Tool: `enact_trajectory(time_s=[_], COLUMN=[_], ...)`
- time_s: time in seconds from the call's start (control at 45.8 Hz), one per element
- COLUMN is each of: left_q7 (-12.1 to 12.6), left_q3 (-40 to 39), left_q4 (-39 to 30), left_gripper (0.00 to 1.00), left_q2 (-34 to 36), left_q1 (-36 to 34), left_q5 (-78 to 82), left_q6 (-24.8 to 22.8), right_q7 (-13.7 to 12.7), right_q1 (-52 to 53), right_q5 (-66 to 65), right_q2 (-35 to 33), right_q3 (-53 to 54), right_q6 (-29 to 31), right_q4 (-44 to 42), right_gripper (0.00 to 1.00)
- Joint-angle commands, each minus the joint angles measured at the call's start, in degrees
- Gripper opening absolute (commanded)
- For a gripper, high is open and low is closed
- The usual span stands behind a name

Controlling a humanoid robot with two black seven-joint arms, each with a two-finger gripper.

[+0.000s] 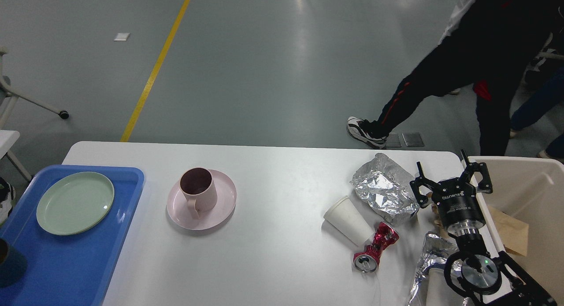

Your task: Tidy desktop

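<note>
The white desktop point(282, 174) holds a pink cup point(198, 191) standing on a pink saucer point(222, 207) left of centre. Toward the right lie a tipped white paper cup point(348, 220), a crushed red can point(374, 248) and crumpled foil point(383, 191). My right gripper point(447, 171) hovers open and empty just right of that foil, near the table's right edge. More foil point(429, 253) lies beside my right arm. At the left, a blue tray point(75, 262) carries a green plate point(75, 202) and a dark cup point(5, 264), cut off by the view's edge. My left gripper is out of view.
A beige bin point(528, 182) with brown paper point(511, 231) inside stands off the table's right end. A person in dark clothes point(462, 68) walks on the floor behind the table. A chair base point(26, 99) is at the far left.
</note>
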Motion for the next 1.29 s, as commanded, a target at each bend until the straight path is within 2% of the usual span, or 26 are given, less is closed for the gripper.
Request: enact_trajectory(time_s=[0.0, 0.066, 0.175, 0.35, 0.546, 0.743, 0.918, 1.114, 1.267], left_q7=[-0.7, 0.2, 0.1, 1.0, 0.9, 2.2, 2.4, 2.2, 2.2], left_q3=[-0.2, 0.2, 0.3, 1.7, 8.2, 21.9, 33.7, 44.3, 46.1], left_q4=[-0.1, -0.3, -0.7, -5.1, -9.7, -15.8, -24.4, -36.6, -50.0], left_gripper=[0.7, 0.77, 0.91, 0.92, 0.96, 0.96, 0.96, 0.96, 0.96], left_q2=[0.1, 0.1, 0.1, 1.3, 4.6, 5.8, 4.6, -2.7, -12.4], left_q1=[0.0, 0.2, 0.3, -1.7, -9.9, -25.4, -41.9, -63.6, -78.0], left_q5=[-2.5, -5.5, -7.1, -7.1, -7.1, -7.1, -7.1, -7.3, -12.9], left_q6=[1.0, 1.1, 0.2, -0.4, -0.9, -3.9, -4.3, -6.0, -5.6], right_q7=[0.0, 0.0, 0.0, 0.0, 0.0, 0.0, 0.0, 0.0, 0.0], right_q1=[0.0, 0.0, 0.0, 0.0, 0.0, 0.0, 0.0, 0.0, 0.0], right_q5=[0.0, 0.1, 0.1, 0.1, 0.1, 0.1, 0.1, 0.0, 0.0], right_q2=[0.0, 0.0, 0.0, 0.0, 0.0, 0.0, 0.0, 0.0, 0.0], right_q3=[0.0, 0.0, 0.0, 0.0, 0.0, 0.0, 0.0, 0.0, 0.0], right_q6=[0.0, 0.0, 0.0, 0.0, 0.0, 0.0, 0.0, 0.0, 0.0], right_q4=[0.0, 0.0, 0.0, 0.0, 0.0, 0.0, 0.0, 0.0, 0.0], right_gripper=[1.0, 1.0, 1.0, 1.0, 1.0, 1.0, 1.0, 1.0, 1.0])
